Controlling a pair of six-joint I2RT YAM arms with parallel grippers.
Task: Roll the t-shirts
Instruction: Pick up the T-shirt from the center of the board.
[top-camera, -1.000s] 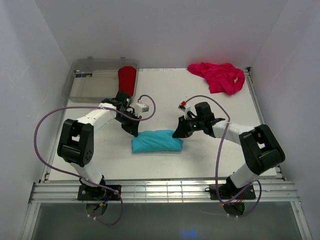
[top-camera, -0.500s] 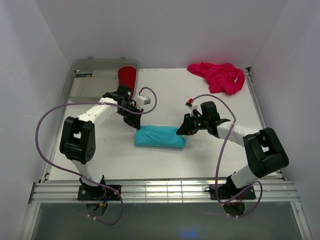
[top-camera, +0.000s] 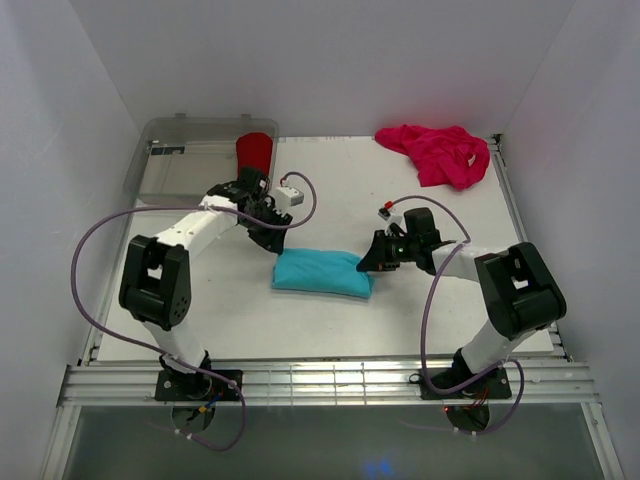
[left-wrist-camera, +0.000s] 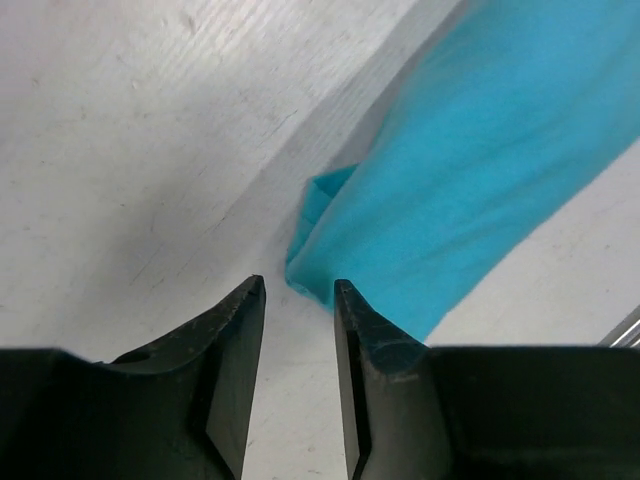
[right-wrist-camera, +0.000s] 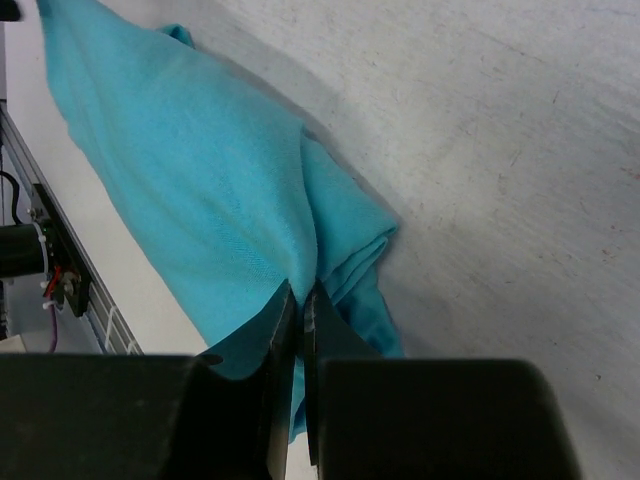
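A: Turquoise t-shirt (top-camera: 322, 273)?
B: Rolled into a bundle, laid mid-worktop (top-camera: 340, 200). Its right end is pinched by the clenched right pincer (right-wrist-camera: 300, 291). The left pincer (left-wrist-camera: 298, 288) is parted and empty, just off the left corner.
A: Step advice?
B: The loose corner should be tucked and the ends squared before release. Farther back, the red t-shirt (top-camera: 255, 153) is seen at the clear bin (top-camera: 170, 170); the magenta t-shirt (top-camera: 440, 152) is heaped, unrolled.

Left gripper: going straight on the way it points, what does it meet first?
Likely the turquoise t-shirt: its folded end lies just ahead of the left gripper, in line with its open gap. Depth is unclear.
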